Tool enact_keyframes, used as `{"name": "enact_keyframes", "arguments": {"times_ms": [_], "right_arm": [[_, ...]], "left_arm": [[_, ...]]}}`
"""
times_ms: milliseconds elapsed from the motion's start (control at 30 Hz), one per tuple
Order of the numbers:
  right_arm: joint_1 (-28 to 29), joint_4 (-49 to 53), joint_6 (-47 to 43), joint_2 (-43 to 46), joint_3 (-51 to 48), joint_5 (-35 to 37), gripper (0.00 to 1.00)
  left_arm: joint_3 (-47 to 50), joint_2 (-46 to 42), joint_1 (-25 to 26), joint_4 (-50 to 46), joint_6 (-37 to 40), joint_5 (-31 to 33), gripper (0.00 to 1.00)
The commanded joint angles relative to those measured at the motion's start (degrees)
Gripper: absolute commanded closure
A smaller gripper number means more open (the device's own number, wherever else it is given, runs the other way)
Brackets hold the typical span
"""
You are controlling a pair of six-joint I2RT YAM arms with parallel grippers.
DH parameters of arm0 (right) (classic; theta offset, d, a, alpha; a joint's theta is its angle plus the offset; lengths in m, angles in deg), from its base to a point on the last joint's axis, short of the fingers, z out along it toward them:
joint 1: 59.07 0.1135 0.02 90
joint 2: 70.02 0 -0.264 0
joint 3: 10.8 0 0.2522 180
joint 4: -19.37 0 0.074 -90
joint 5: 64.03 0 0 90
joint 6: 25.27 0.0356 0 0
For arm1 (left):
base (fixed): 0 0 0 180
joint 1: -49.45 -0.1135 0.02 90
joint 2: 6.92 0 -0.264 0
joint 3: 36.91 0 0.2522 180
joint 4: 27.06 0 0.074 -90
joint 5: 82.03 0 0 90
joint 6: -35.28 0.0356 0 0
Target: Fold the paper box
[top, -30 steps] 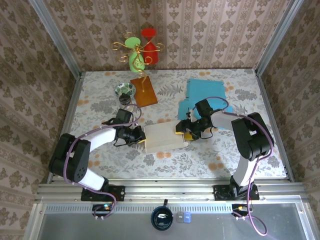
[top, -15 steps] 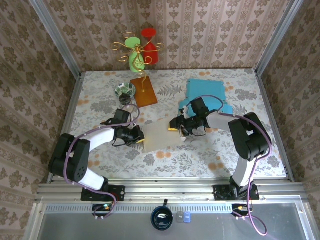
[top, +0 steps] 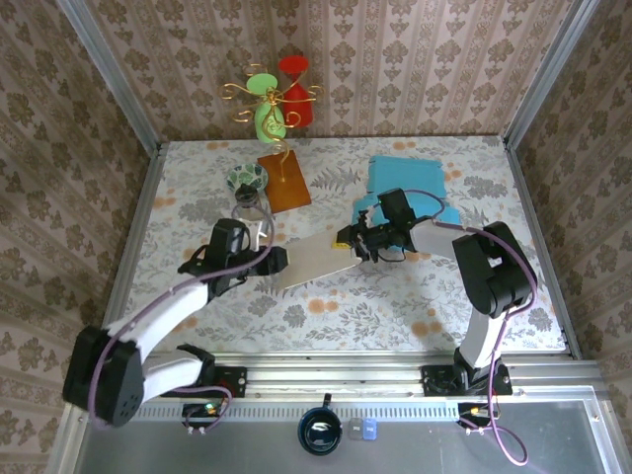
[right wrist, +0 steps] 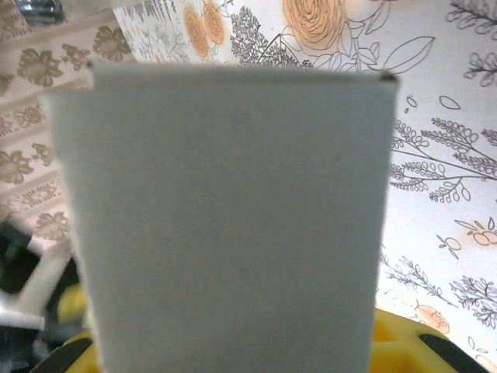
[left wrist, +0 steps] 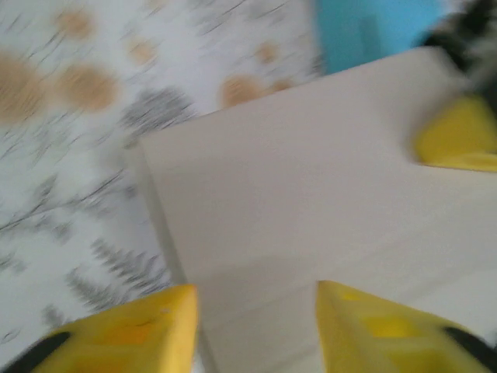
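Left hand [left wrist: 255,301] has its yellow fingers [left wrist: 132,338] spread apart, with the near edge of the pale paper box [top: 316,259] between the tips. Right hand [top: 351,240] pinches the box's other end — over the flowered counter [top: 395,306], just beside a blue sheet [top: 405,183].

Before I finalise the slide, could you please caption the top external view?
The right gripper holds one end of the beige paper box, left gripper open at the other.
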Motion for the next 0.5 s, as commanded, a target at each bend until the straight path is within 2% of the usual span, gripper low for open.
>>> {"name": "enact_keyframes", "arguments": {"times_ms": [0,100,200,267,467], "right_arm": [[-1.4,1.1,10.4,3.4,-2.0,-0.6,0.67],[-2.1,3.4,16.4,5.6,-2.9,-0.7,0.68],[-2.6,11.0,19.9,7.1,-2.7,-1.2,0.7],[-2.7,14.8,22.1,8.1,-3.1,-1.3,0.71],[-3.0,19.6,29.0,11.9,-7.4,-1.9,0.71]], "left_arm": [[1.7,-6.8,5.3,4.7,17.6,1.4,0.44],[1.0,-9.3,7.3,0.1,25.8,2.1,0.4],[-0.7,-9.0,9.2,-5.1,34.1,1.3,0.38],[-1.5,-8.0,11.1,-7.3,39.4,3.0,0.36],[-4.3,-2.5,13.5,-8.7,44.7,8.1,0.35]]}}
